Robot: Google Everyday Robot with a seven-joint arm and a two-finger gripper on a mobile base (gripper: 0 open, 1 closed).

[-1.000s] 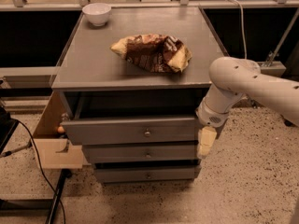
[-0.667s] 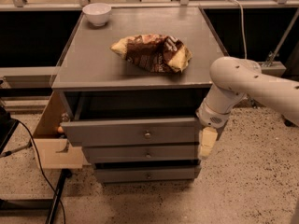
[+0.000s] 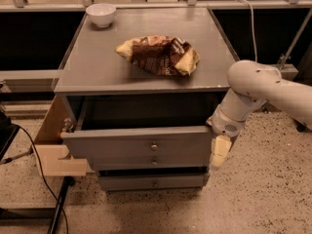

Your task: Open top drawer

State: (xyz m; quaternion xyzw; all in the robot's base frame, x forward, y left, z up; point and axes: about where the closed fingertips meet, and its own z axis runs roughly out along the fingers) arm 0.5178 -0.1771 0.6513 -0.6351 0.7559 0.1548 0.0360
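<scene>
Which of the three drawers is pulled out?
The top drawer, widest front: it juts furthest forward, dark gap showing behind it. The gripper hangs at its right end.

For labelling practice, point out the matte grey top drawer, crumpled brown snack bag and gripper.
matte grey top drawer [image 3: 112,143]: camera view, front panel.
crumpled brown snack bag [image 3: 158,56]: camera view, middle.
gripper [image 3: 219,152]: camera view, tip, beside drawer's right end.

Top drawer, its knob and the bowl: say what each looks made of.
The top drawer is matte grey with a flat, even front, so it looks like painted metal or laminate. Its knob is small with a bright glint, probably metal. The bowl is white and smooth, likely ceramic or plastic. The tool hangs at the drawer's right end.
</scene>
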